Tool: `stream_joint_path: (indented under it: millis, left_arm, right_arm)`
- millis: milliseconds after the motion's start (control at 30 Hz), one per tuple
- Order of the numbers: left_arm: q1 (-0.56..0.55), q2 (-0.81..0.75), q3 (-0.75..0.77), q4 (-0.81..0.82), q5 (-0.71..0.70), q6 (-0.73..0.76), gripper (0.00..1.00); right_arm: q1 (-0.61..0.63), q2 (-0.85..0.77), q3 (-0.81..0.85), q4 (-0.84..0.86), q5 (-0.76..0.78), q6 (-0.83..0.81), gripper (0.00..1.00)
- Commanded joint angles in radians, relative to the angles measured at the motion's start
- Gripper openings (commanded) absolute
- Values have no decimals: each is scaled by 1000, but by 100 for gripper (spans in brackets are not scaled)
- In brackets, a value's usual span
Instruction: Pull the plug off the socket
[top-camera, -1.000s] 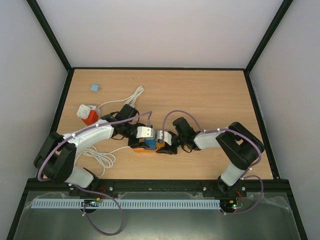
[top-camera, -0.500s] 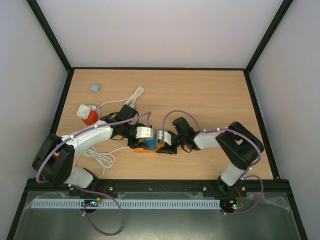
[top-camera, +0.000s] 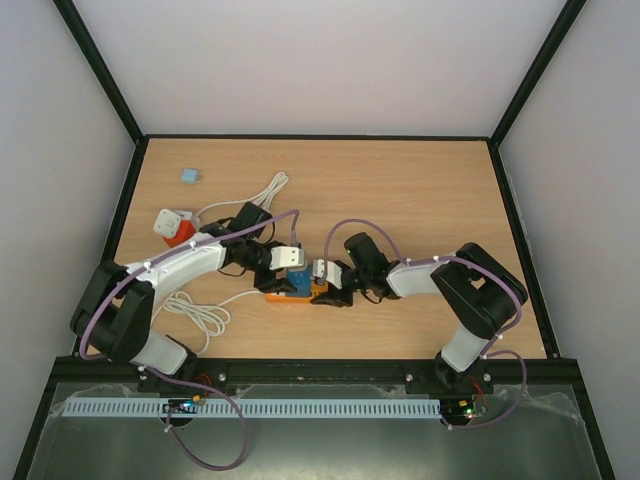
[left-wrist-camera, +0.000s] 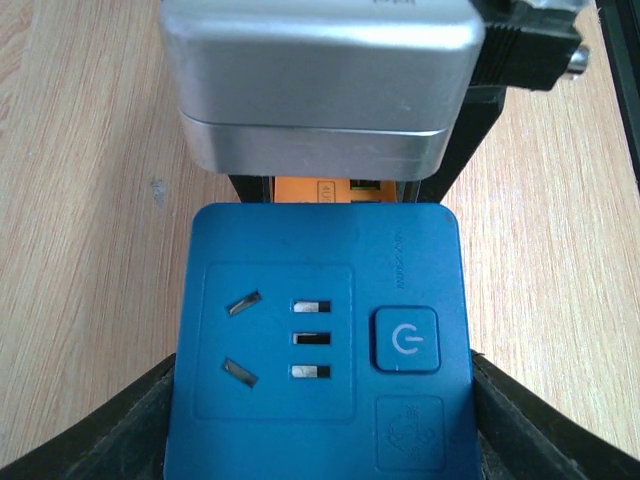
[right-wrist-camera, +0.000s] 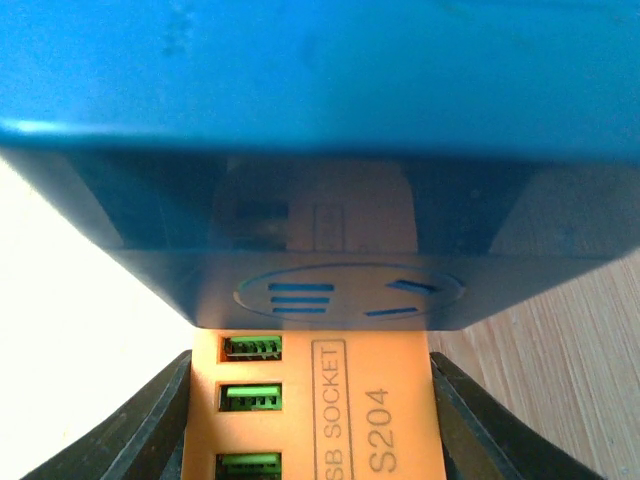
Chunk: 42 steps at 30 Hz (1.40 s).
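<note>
A blue plug cube (top-camera: 301, 283) with socket holes and a power button sits against an orange USB socket block (top-camera: 283, 298) near the middle of the table. My left gripper (top-camera: 284, 274) is shut on the blue cube (left-wrist-camera: 315, 340), with black fingers (left-wrist-camera: 120, 435) at both its sides. My right gripper (top-camera: 323, 289) is shut on the orange block (right-wrist-camera: 330, 410), which is marked "USB SOCKET S204". In the right wrist view the blue cube (right-wrist-camera: 330, 130) overhangs the block's far end. Its pins are hidden.
A red and white cube (top-camera: 174, 228) stands at the left with a white cable (top-camera: 250, 200) running from it. Coils of cable (top-camera: 200, 312) lie by the left arm. A small blue piece (top-camera: 189, 176) lies far left.
My left wrist has shifted slightly away from me and to the left with the blue cube. The right gripper and the orange block have barely moved.
</note>
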Motion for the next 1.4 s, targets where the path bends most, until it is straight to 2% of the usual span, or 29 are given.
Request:
stream_joint_path:
  millis: [0,433,667,833,933,1100,1367]
  left_arm:
    - [4,-103,-10,31,125,-37,33]
    - [0,-173,-109,78,24,47,32]
    - [7,-132,-39,33,113,-53,31]
    - [17,-90,4,-38,101,-5,30]
    - [58,-79,25,-86,86,31,30]
    - [187,-81,103,-161,134,50,31]
    - [363,42,337,-203,180,-76,33]
  right_arm:
    - [-5,41,0,-69,103,-8,17]
    - [-5,63,20,-79,117,7,16]
    - [-5,65,17,-77,124,2,15]
    - [-5,60,16,-78,122,3,15]
    - [-6,57,15,-79,122,1,15]
    - [-5,58,16,-84,115,-5,17]
    - [-5,56,14,-81,116,-5,20]
